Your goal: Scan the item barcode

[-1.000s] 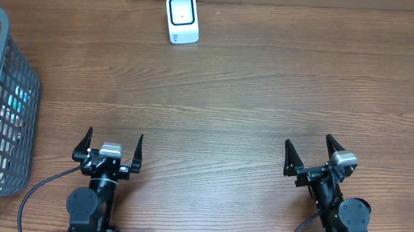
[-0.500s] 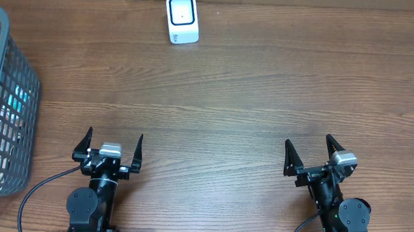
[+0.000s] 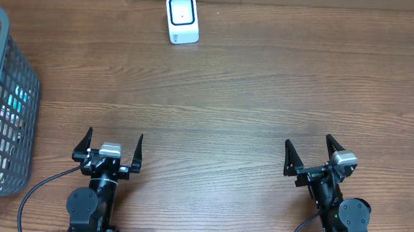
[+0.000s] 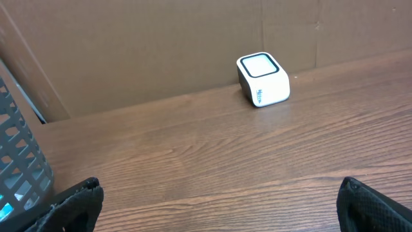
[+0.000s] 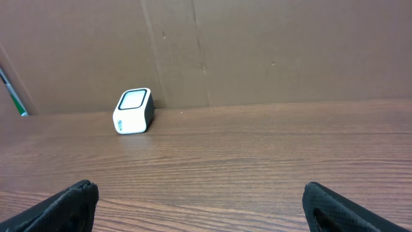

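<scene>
No step is completed. Left hand [image 3: 115, 135] and right hand [image 3: 308, 141] are held wide open, empty. An item is yet to be taken from the 9 o'clock basket [image 3: 4, 39].

The left pincer [image 4: 222, 209] gapes wide above the wooden table [image 4: 193, 148]. Well ahead of it, slightly to the right, a white scanner [image 4: 262, 79] sits near the cardboard wall [image 4: 161, 45]. A grey basket [image 4: 19, 161] stands close on its left.
</scene>
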Robot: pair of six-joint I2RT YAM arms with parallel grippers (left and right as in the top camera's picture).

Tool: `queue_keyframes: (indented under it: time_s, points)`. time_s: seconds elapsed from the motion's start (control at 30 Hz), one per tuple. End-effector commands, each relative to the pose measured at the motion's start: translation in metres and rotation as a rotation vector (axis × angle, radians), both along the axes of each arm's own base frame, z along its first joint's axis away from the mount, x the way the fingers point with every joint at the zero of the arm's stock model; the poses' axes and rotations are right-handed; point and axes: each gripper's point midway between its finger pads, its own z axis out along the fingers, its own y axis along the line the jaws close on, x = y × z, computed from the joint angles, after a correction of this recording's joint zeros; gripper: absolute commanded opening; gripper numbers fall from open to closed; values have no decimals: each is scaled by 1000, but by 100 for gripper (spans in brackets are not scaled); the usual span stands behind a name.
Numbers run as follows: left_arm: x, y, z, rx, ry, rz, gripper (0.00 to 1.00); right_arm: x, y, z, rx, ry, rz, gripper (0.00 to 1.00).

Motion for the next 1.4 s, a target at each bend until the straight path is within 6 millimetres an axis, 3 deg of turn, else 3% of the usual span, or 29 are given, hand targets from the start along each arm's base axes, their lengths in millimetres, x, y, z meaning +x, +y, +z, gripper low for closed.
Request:
queue_keyframes:
  time_s: [0.0,0.63,0.97,1.1,1.23,1.37]
  points:
    - [0,-1,0,-18,-6,-2,99,0,-1,-1,3,-6,-6,100]
    - [0,-1,0,-20,-7,-1,99,0,-1,-1,3,-6,-6,100]
    - [0,-1,13,-70,-51,2,100,0,-1,-1,3,-6,-6,100]
    - [-1,-1,18,-168,-52,8,100,0,-1,-1,3,-6,-5,100]
    - [-3,-2,31,-211,-74,-1,100,0,-1,-1,3,-6,-6,100]
    - [-10,-6,59,-210,-82,-22,100,0,-1,-1,3,-6,-5,100]
